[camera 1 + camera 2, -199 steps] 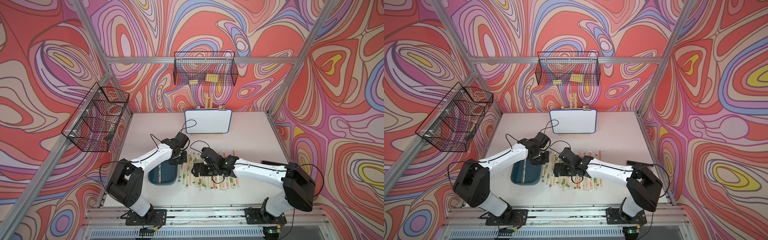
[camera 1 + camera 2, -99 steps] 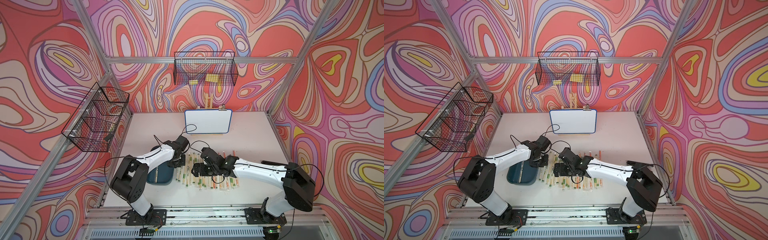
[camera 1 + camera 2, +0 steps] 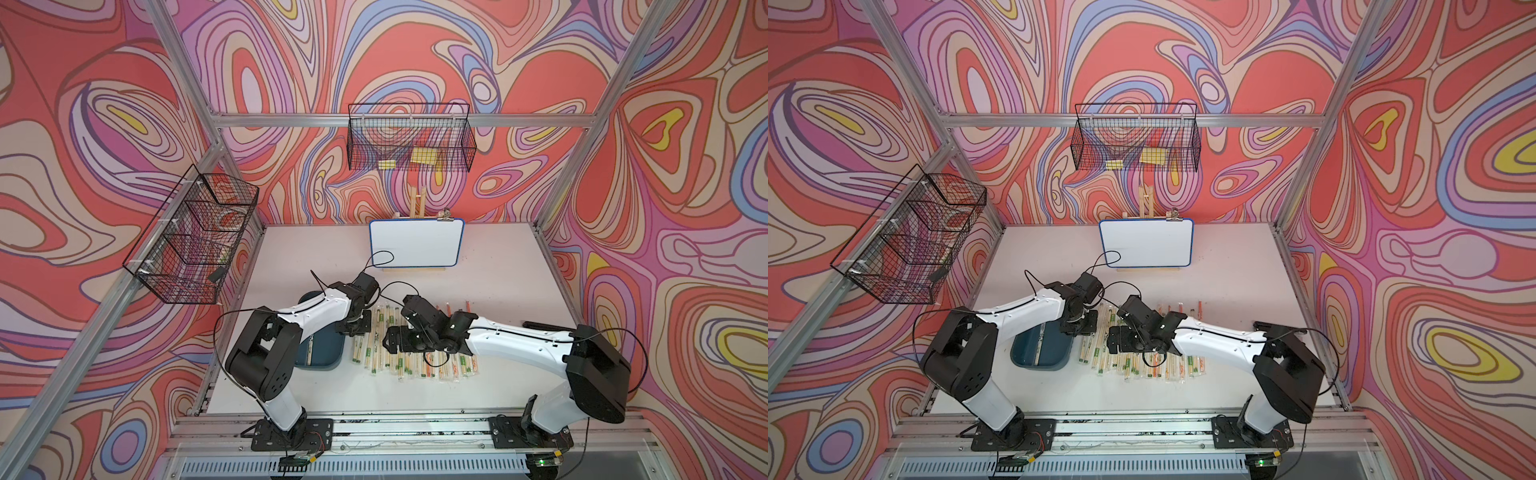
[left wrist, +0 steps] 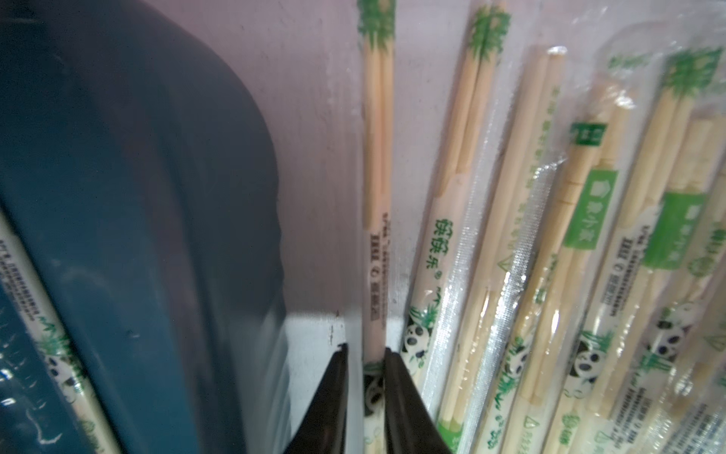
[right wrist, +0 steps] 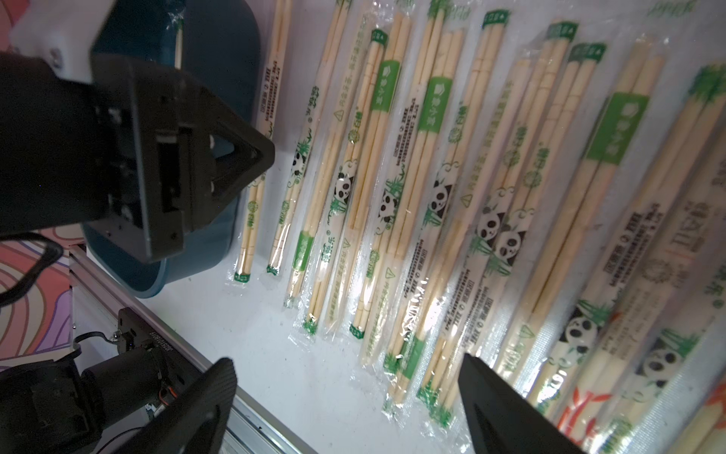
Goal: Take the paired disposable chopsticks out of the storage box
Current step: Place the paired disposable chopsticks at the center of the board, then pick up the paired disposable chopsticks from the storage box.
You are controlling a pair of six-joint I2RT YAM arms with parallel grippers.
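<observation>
Quick look at where things sit. The left claw is parked just outside the long wall of the shallow dark teal-blue plastic storage box. It straddles a pale bamboo chopstick pair in a clear green-printed sleeve, which lies flat on the white table. Its jaws stand a touch wider than the sticks, with a sliver of table showing on one side. I'd call that let go, not pinching.

In both top views there's one sleeved pair inside the box. The left arm covers part of the box, so I can't rule out more.

That boxed pair isn't what matters for the next grab. It lies over the box wall from the left claw. Its long axis runs along the box's long side, parallel to the pair under the claw. My guess is the next grab only takes closing the left jaws on the pair between them, no wrist twist needed.

The right claw is spread wide with nothing in it. It hovers over the row of sleeved pairs, on the side away from the box. So the left arm is clearly the nearer one.
</observation>
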